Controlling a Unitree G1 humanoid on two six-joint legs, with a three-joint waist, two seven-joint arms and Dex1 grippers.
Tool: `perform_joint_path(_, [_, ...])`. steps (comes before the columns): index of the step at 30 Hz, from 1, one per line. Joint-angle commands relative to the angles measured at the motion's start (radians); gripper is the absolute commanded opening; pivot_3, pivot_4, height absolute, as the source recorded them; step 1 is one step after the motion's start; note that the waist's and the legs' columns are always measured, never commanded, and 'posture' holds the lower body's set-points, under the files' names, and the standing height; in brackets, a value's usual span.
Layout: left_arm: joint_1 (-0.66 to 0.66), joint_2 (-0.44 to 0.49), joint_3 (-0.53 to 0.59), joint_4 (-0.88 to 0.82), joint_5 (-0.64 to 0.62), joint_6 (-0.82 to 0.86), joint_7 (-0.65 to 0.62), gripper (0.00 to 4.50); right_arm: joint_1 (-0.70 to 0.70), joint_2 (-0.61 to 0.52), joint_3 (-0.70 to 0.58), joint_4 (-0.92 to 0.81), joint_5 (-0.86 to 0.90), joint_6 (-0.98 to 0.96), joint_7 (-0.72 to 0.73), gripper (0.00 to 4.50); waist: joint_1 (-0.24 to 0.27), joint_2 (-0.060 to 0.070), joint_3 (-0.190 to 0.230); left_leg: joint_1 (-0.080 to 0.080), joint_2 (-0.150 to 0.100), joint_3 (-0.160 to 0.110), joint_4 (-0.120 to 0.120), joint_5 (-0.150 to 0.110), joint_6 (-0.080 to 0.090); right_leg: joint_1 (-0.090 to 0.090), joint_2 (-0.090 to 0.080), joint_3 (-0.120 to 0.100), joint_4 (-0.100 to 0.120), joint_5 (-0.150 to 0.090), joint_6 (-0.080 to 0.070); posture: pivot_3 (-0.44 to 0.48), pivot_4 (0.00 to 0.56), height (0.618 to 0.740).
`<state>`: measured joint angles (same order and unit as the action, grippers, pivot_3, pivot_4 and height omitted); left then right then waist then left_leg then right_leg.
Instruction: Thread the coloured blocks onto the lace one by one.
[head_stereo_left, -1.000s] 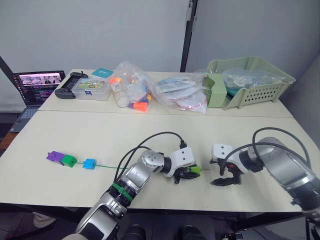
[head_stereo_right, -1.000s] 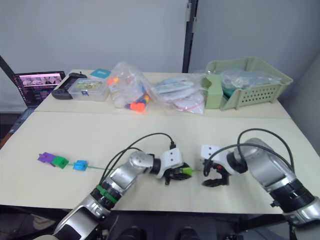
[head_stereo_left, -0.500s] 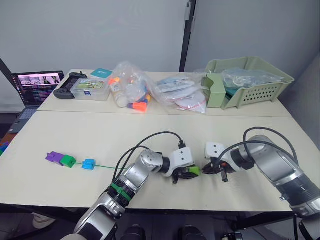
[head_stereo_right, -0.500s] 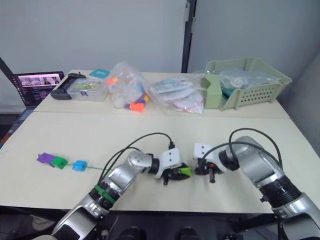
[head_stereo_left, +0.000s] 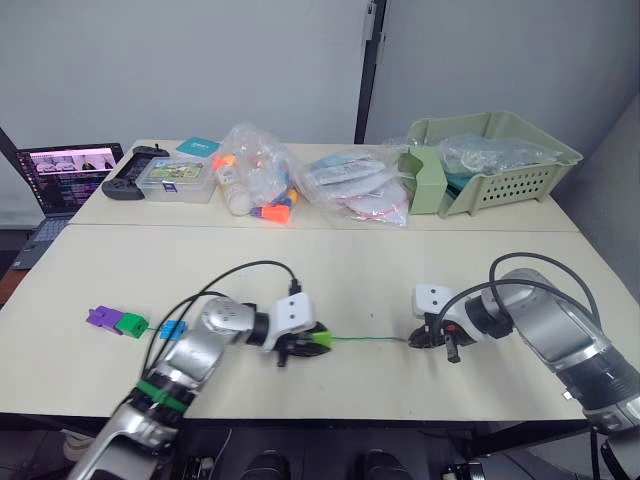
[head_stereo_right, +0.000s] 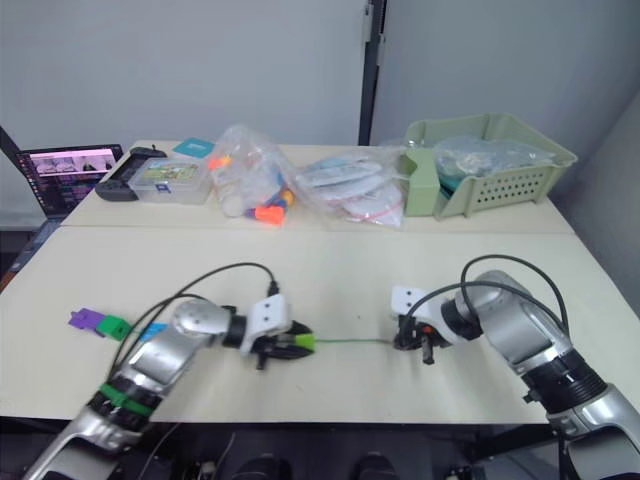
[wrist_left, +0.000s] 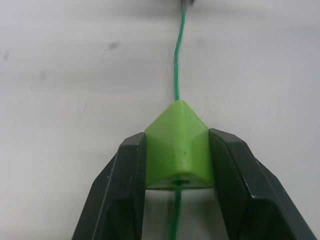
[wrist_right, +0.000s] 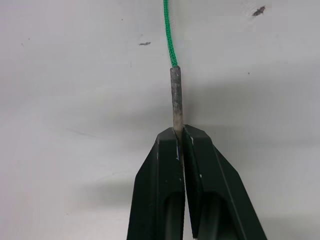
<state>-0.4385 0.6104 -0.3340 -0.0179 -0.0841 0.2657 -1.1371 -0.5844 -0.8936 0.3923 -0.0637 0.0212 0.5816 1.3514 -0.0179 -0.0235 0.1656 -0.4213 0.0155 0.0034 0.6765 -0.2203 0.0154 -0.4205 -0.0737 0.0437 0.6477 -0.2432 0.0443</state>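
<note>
Jaws of the left gripper (wrist_left: 177, 165) clamp the light green block (wrist_left: 179, 154), lace (wrist_left: 176, 80) running through it; right gripper (wrist_right: 179, 142) jaws pinch shut on the lace tip (wrist_right: 175, 95).

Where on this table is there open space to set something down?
Bare tabletop runs between the back row of bags and the stretched lace. The front centre strip between the arms is free too. Crowded: the back edge, from laptop to green basket.
</note>
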Motion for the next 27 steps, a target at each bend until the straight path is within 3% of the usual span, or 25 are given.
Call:
perform_joint_path(1, [0.082,0.147,0.044,-0.081,0.027,0.009,-0.041,1.38,-0.022,-0.009,-0.006,-0.012,0.001,0.007,0.014,0.0,-0.002,0.0,0.0,0.0,0.001,0.0,-0.001,0.0,0.0,0.0,0.0,0.0,0.0,0.0,0.0,0.0,0.15,0.74])
perform_joint_path(6, [0.214,0.364,0.174,-0.097,0.029,-0.054,-0.058,1.38,-0.035,0.005,-0.001,0.002,0.002,0.001,0.016,0.0,-0.009,0.0,0.0,0.003,0.002,0.0,-0.004,0.0,0.0,0.0,0.0,0.0,0.0,-0.002,-0.003,0.0,0.15,0.74])
perform_joint_path(12, [0.271,0.493,0.277,0.027,0.042,-0.172,-0.053,1.38,-0.04,0.019,0.011,0.009,0.002,-0.013,0.028,0.0,-0.005,0.0,0.0,0.006,0.002,0.006,-0.007,0.0,0.0,0.0,0.0,0.0,0.0,-0.003,-0.004,0.0,0.15,0.74])
perform_joint_path(17, [0.268,0.531,0.295,0.112,0.055,-0.235,-0.043,1.38,-0.048,0.026,0.016,0.026,-0.002,-0.036,0.03,0.0,-0.003,0.001,0.0,0.006,0.002,0.007,-0.008,0.0,0.0,-0.001,0.0,0.0,0.0,-0.003,-0.004,0.0,0.15,0.74])
perform_joint_path(19, [0.268,0.524,0.319,0.118,0.026,-0.225,-0.044,2.43,-0.055,0.031,0.019,0.037,-0.005,-0.046,0.032,0.0,-0.003,0.001,0.0,0.006,0.002,0.008,-0.008,0.0,0.0,-0.001,-0.001,0.0,0.0,-0.003,-0.004,0.0,0.15,0.74])
perform_joint_path(25, [0.308,0.525,0.396,0.094,-0.018,-0.205,-0.04,4.37,-0.067,0.042,0.023,0.066,-0.01,-0.074,0.041,0.0,-0.004,0.001,0.0,0.006,0.003,0.009,-0.008,0.0,0.0,-0.002,0.0,0.0,0.0,-0.003,-0.004,0.0,0.15,0.74])
perform_joint_path(27, [0.319,0.522,0.452,0.074,-0.057,-0.179,-0.034,4.44,-0.071,0.045,0.023,0.076,-0.011,-0.082,0.044,0.0,-0.003,0.0,0.0,0.006,0.003,0.009,-0.009,0.0,0.0,-0.002,-0.001,0.0,0.0,-0.003,-0.004,0.0,0.15,0.74])
